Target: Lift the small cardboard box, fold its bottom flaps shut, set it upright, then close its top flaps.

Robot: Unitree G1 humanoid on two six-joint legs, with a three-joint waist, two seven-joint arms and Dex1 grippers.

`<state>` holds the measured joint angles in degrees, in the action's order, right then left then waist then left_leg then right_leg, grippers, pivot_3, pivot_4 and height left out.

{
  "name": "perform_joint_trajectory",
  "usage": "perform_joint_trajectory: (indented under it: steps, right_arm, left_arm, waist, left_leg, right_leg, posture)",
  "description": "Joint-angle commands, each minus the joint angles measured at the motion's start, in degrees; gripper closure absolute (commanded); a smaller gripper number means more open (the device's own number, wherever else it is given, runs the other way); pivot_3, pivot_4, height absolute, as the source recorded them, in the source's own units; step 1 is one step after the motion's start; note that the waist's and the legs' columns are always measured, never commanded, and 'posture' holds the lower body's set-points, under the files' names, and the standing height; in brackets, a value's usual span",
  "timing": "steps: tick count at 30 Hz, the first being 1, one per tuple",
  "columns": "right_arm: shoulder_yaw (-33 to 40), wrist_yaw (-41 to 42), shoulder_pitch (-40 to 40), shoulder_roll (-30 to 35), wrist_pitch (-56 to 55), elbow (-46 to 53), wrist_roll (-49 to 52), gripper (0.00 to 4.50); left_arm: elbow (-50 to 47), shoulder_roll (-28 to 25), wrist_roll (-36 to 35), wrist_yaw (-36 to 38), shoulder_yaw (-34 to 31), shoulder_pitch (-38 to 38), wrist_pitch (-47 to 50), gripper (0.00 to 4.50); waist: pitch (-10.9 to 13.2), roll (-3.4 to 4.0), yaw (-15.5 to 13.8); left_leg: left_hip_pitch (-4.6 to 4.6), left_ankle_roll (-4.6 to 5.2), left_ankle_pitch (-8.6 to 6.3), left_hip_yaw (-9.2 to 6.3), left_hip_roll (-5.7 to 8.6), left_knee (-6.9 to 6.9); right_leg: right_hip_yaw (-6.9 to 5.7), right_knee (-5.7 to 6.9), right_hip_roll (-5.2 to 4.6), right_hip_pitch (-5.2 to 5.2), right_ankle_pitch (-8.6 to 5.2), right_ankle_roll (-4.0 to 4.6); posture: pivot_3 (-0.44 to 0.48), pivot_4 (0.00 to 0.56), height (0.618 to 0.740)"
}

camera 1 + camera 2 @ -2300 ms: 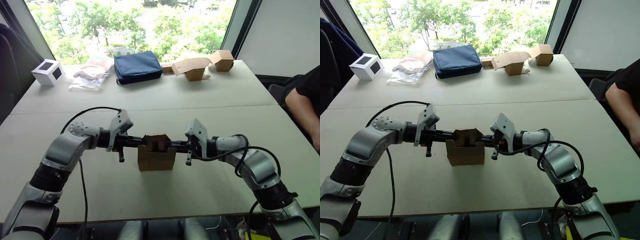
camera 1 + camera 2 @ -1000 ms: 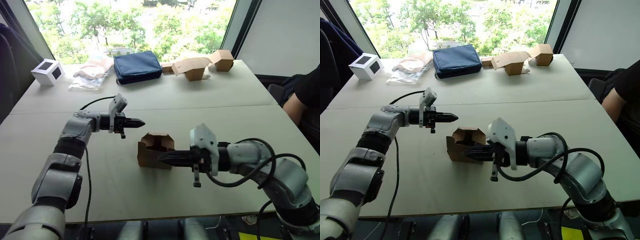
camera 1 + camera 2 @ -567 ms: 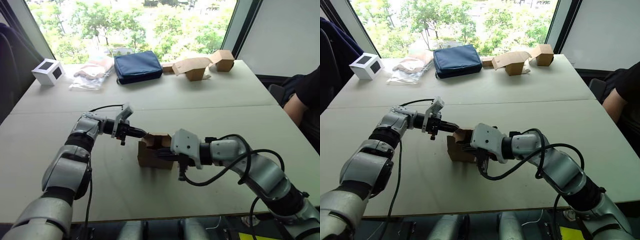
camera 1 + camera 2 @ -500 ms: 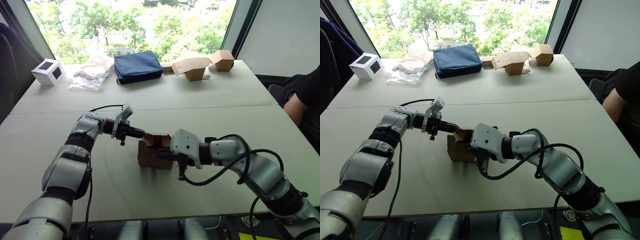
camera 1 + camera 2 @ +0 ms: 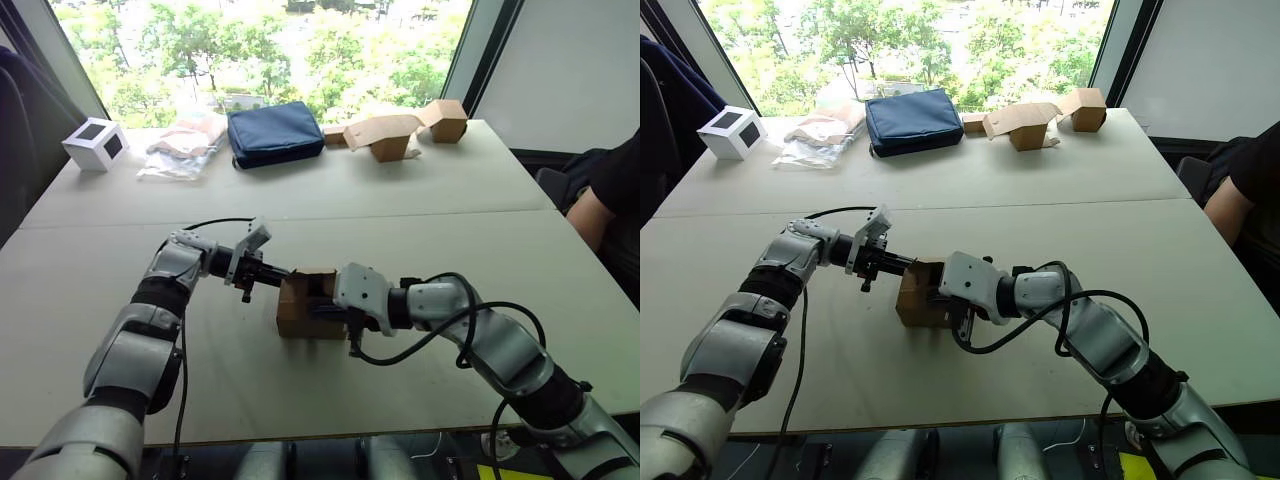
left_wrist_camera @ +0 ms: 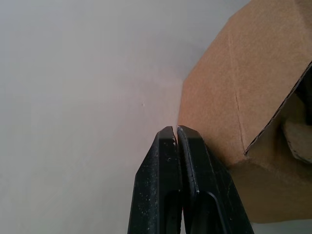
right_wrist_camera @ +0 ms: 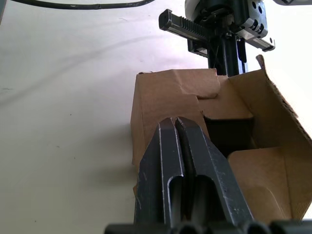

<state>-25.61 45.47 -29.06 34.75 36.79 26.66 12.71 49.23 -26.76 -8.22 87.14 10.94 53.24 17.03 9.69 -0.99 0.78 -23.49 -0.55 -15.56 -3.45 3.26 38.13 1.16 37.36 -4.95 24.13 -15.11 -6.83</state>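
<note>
While small cardboard box (image 5: pixel 308 305) sits mid-frame on desk (image 5: pixel 420 190), left claw (image 6: pixel 176 134) and right claw (image 7: pixel 174 124) both pinched closed, empty, left tips at box's left upper edge, right tips over its open top. Looks light, crushable; take by walls, not top flaps (image 7: pixel 178 87).

I see the small cardboard box (image 5: pixel 923 298) sitting on the pale table (image 5: pixel 1040 200) with both my arms reaching in at it. My left gripper (image 5: pixel 908 264) touches its left upper edge, and my right gripper (image 5: pixel 936 297) is at its right side, the white wrist housing just beside it. Along the far edge sit a white cube (image 5: pixel 731 133), a plastic bag (image 5: pixel 820 135), a blue pouch (image 5: pixel 914 120) and tan boxes (image 5: pixel 1040 120). A person's arm (image 5: pixel 1247 215) shows at the right.
</note>
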Motion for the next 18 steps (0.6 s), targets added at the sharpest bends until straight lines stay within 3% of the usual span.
perform_joint_trajectory:
  steps: [1,4,9,13,18]
  right_arm:
    - [1.01,0.24,0.47,-1.15,-1.07,0.5,0.01,4.5]
    - [1.4,0.4,0.63,-1.67,-1.09,0.43,0.11,4.5]
    - [1.92,0.86,1.01,-2.36,-1.91,-1.05,-0.04,4.5]
    - [2.3,1.51,0.61,-3.04,-3.0,-3.01,-0.25,4.5]
    - [2.73,2.4,0.02,-4.05,-4.03,-4.63,0.06,4.5]
  left_arm:
    - [-1.79,-2.49,-0.75,-2.79,-3.27,-0.43,0.3,4.42]
    - [-3.96,-4.94,-1.87,-3.8,-5.46,-1.74,1.5,4.42]
    - [-23.76,-11.44,-2.0,-5.17,-5.55,-11.92,4.38,4.42]
    - [-43.13,-16.75,-10.54,-6.04,-11.4,-19.84,17.3,4.42]
    - [-58.64,-17.81,-17.97,-10.07,-13.37,-26.73,27.1,4.42]
  waist:
    - [0.0,0.0,0.01]
    - [0.0,0.0,0.25]
    - [-0.01,0.03,0.26]
    - [-0.01,0.02,-0.04]
    - [-0.02,0.05,-0.15]
  left_leg:
    - [0.0,0.0,0.0,0.0,0.0,0.0]
    - [0.0,0.0,0.0,0.0,-0.01,-0.01]
    - [0.0,-0.01,0.0,0.01,-0.03,-0.04]
    - [0.0,-0.02,0.0,0.01,-0.03,-0.02]
    - [0.01,-0.02,0.0,-0.02,-0.03,-0.02]
  right_leg:
    - [0.0,0.0,0.0,0.0,0.0,0.0]
    - [0.01,0.01,0.02,0.04,0.0,0.0]
    - [0.09,0.02,0.01,0.08,0.0,0.0]
    - [0.1,0.03,-0.03,0.06,0.0,0.01]
    - [0.09,0.04,-0.06,0.02,0.0,0.01]
  posture:
    - [0.0,0.15,0.74]
    - [0.0,0.15,0.74]
    - [0.0,0.15,0.74]
    - [0.0,0.15,0.74]
    - [0.0,0.15,0.74]
